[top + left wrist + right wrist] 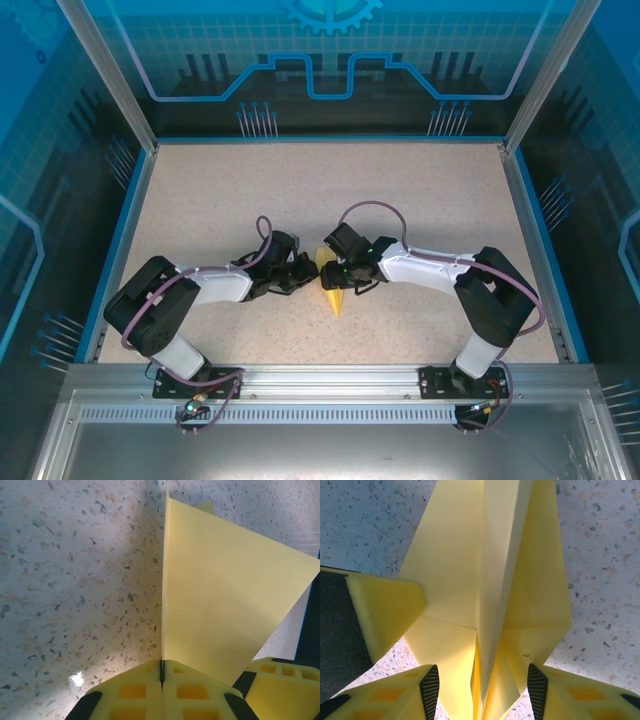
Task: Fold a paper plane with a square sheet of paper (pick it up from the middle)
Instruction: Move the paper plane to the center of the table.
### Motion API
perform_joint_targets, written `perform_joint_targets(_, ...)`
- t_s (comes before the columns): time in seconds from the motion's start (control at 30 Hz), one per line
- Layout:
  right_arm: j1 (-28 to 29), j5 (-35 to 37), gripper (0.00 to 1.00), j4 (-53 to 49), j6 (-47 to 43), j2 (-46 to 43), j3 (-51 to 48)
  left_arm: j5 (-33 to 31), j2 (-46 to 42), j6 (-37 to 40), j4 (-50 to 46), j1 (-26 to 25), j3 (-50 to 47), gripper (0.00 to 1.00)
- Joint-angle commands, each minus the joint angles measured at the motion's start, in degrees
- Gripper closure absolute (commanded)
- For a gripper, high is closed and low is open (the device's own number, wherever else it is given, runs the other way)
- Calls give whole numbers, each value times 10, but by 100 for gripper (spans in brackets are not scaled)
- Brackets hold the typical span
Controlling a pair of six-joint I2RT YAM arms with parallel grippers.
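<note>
Pale-yellow paper plane (333, 290) — slim creased dart, nose nearward — centre of table (250, 200)

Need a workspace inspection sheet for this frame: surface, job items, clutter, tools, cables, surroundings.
Surface: speckled beige tabletop, no marks seen.
Job's things: pale-yellow folded paper plane, pointed dart shape, nose toward the arm bases, between both tools at mid-table.
Clutter: nothing seen.
Grippers: left tool shut on the plane's edge; right tool with jaws apart either side of the centre fold, grip unclear.
Cables: purple cables looped along both arms, off the paper.
Surroundings: blue-lit enclosure panels, aluminium frame posts.
</note>
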Motion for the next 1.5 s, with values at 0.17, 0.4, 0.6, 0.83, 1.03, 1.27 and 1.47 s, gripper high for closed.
perform_joint_targets(0.17,14,-32,48,22,23,10,-22,-10,4,-2,-10,3,-5,100)
perform_joint_targets(0.4,21,-20,55,21,54,15,-30,-13,10,-3,-5,3,-6,100)
perform_joint_targets(0.6,31,6,62,23,91,32,-23,-11,5,-1,-11,3,-7,100)
perform_joint_targets(0.83,38,37,74,11,115,45,-19,-10,5,-1,-9,2,-9,100)
perform_joint_targets(1.03,39,42,87,0,114,53,-10,-19,-9,5,-30,3,-4,91)
perform_joint_targets(1.27,30,109,91,-67,89,2,-2,-98,-79,27,-178,10,35,43)
perform_joint_targets(1.47,-5,139,91,-85,56,-18,-18,-203,-116,38,-323,15,78,12)
